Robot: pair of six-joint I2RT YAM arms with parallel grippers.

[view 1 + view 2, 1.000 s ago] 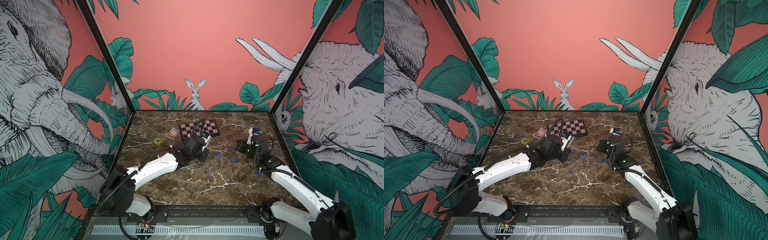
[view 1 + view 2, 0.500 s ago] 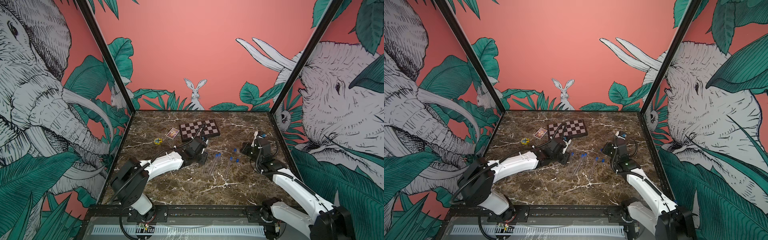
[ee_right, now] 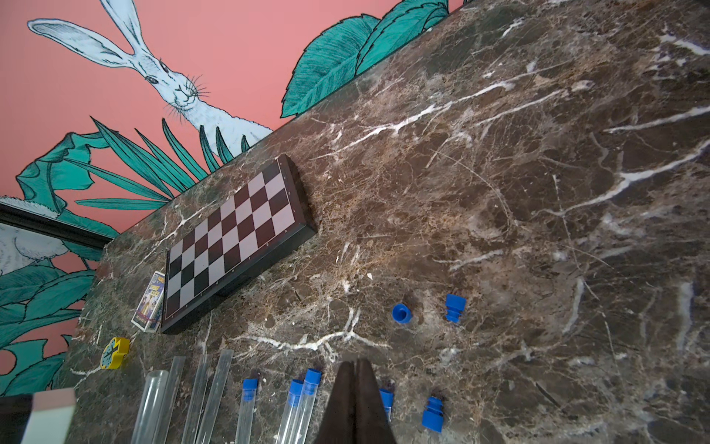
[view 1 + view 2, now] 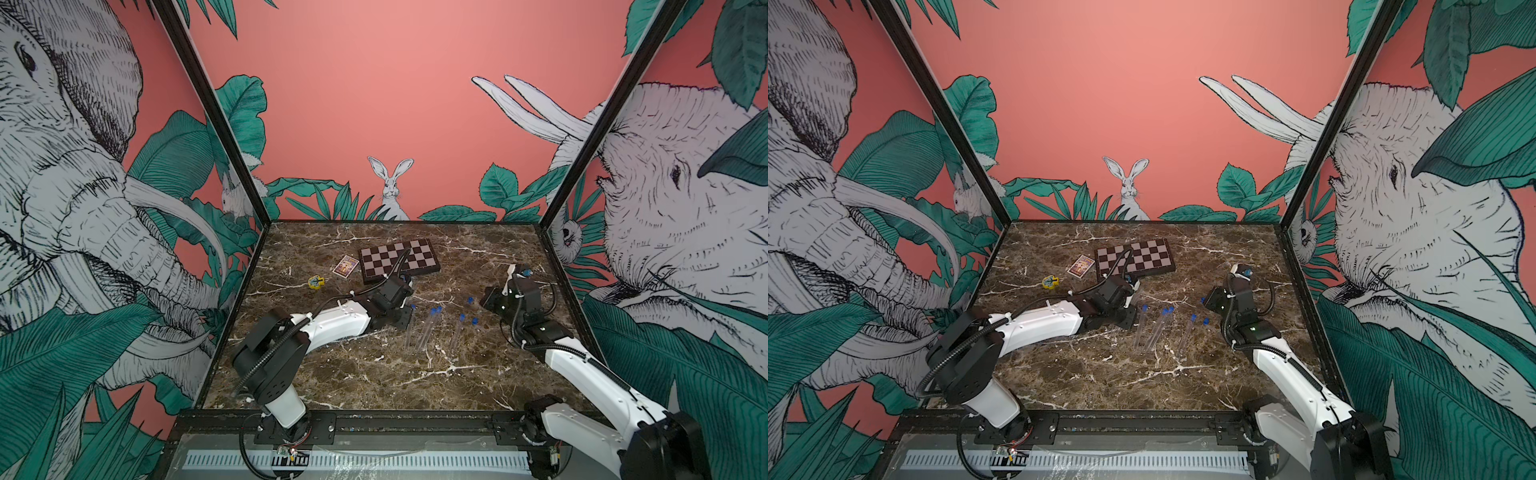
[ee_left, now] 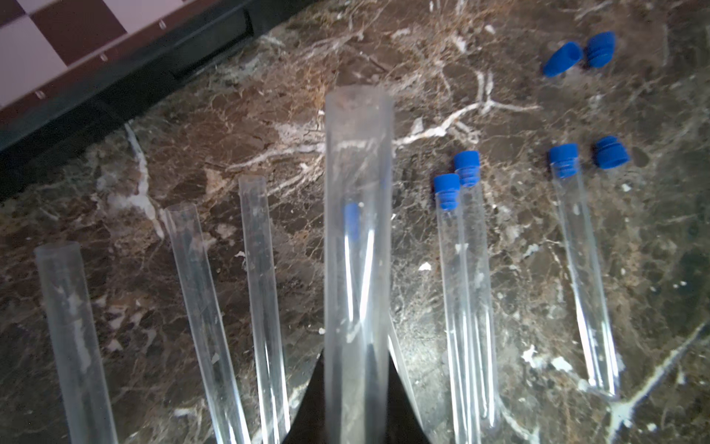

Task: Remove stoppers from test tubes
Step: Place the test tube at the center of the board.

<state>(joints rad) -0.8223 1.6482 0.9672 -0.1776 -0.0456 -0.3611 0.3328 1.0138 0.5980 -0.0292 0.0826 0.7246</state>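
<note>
While both top views keep everything small, they place the test tubes [image 4: 424, 333] in a loose row on the worktop [image 4: 374, 374] between my two arms. They lie just in front of the chessboard [image 4: 1150, 255], with their blue stoppers [image 4: 1192, 318] toward the back wall.

From the left wrist view, my left gripper [image 5: 357, 369] is clamped on the lower body of an open tube [image 5: 359, 215], which is lifted off the worktop with nothing in its mouth. Three more unstoppered tubes lie flat on one side of it. On the other side are three capped tubes [image 5: 455, 288], and loose stoppers [image 5: 611, 152] are scattered beyond. A blue smear shows through the held glass. It is blurred, so I only suppose it is a fourth capped tube underneath.

From the right wrist view, my right gripper [image 3: 355, 365] is pressed fully closed on nothing, poised well above the capped ends. I count four capped tubes and three loose stoppers here.

These tubes look light, stiff, slick and brittle, and they will roll. I would pinch one gently at mid-body. Each stopper is tiny but ribbed, so I would grip across its head and draw it straight along the tube's axis.
</note>
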